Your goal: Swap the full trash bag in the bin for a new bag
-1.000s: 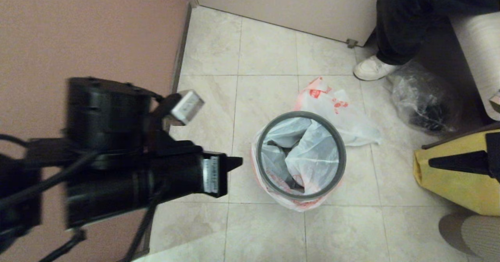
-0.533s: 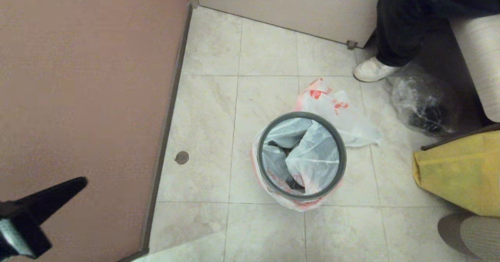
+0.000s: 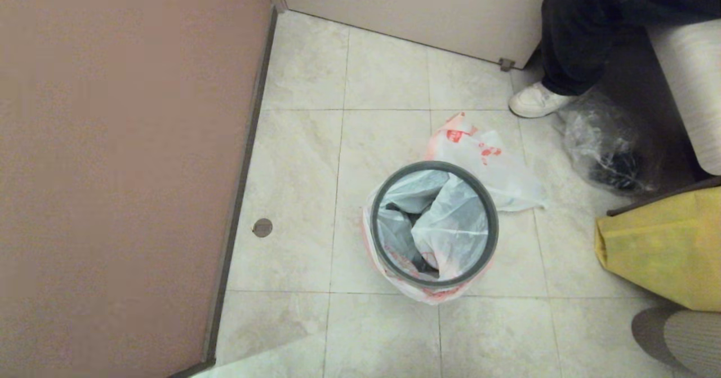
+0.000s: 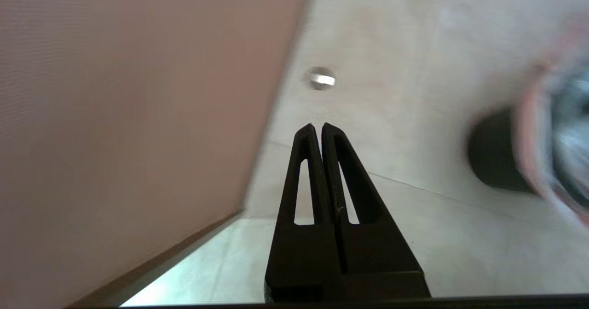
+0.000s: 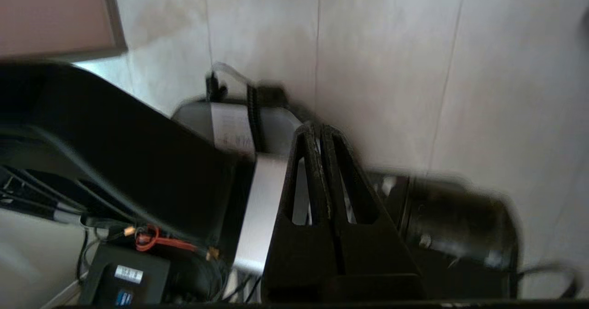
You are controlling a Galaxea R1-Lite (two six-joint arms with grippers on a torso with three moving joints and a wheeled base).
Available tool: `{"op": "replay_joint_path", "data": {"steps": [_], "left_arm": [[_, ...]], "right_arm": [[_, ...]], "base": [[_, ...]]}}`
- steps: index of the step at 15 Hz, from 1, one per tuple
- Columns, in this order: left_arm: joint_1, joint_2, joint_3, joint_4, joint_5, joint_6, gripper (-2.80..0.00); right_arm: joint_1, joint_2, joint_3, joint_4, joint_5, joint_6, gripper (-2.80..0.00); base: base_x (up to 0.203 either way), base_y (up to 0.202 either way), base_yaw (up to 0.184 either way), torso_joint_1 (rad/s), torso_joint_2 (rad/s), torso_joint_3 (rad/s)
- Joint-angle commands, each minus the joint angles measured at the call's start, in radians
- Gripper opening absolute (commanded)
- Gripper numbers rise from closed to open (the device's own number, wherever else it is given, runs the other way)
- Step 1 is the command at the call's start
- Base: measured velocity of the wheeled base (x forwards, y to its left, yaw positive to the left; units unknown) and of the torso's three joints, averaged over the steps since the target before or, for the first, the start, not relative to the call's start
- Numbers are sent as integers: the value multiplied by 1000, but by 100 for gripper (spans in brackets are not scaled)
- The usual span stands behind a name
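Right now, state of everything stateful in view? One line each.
bin: upright on the floor, grey hoop seated on its rim.
new bag: lining the bin, edge folded out under the hoop.
full trash bag: out of the bin, lying on the floor behind it.
clear bag: slumped on the floor, dark contents.
left gripper: shut, empty.
right gripper: shut, empty.

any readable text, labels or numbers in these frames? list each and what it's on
None can be read.
Red printed marks on the crumpled translucent white plastic bag lying on the floor behind the small round black plastic bin: too small to read.
White label with dark print on the grey robot part in the right wrist view: blurred.
Small white sticker on the black box beside the cables: unreadable.
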Motion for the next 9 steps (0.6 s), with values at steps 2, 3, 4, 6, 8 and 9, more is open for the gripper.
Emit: {"op": "replay_joint_path", "data": {"steps": [2,3,4,6,8,9], "left_arm": [[111,-14,-14,3,-14,-2,-280],[125,-26,-6,7,-83,0,-280],[128,-50,24,21,-127,-1,-280],[131,-140,90,37,-196,3,-280],[137,-236,170,39,-297,9,-280],[138,-286,214,37,-331,19,-280]], "right_arm": [[32,41,-68,15,-2,-6,-280],[52,27,-42,16,-16,-5,-280],[76,7,-15,15,-36,-7,-280],[106,-75,63,14,-61,-15,-280],[133,-172,159,0,-104,-22,-280],[134,-238,223,-44,-122,-37,-280]], "base": [[0,0,0,0,0,0],[0,0,0,0,0,0],[0,0,0,0,0,0],[0,0,0,0,0,0],[0,0,0,0,0,0],[0,0,0,0,0,0]]}}
